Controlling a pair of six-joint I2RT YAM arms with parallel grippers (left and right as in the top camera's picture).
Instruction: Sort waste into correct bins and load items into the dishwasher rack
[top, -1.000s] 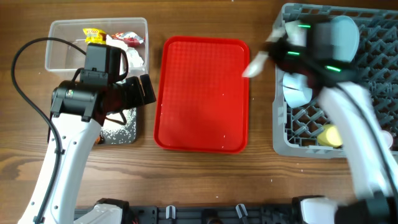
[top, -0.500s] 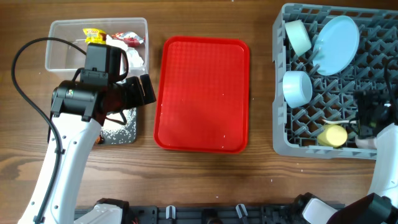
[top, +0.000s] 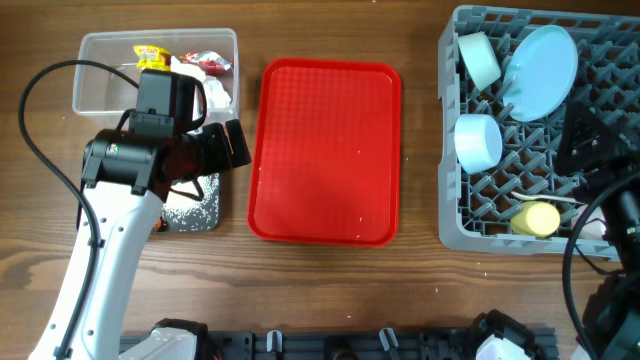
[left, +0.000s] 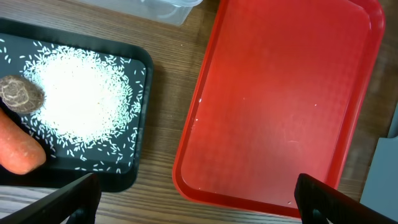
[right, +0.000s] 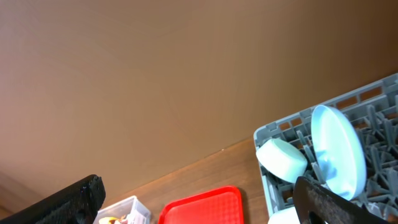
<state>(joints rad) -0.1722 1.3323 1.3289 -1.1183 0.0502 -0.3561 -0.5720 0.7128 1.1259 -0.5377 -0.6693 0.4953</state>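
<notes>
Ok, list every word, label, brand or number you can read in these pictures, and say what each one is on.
No text can be read in any view.
Yellow snack wrapper in the clear tub: printed, too small to read.
Red snack wrapper: printed, too small to read.
Red tray, dishwasher rack, black bin: no markings visible.

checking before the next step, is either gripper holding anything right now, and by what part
Nothing is held. Both the left gripper and the right gripper are open, with nothing between the jaws.
</notes>
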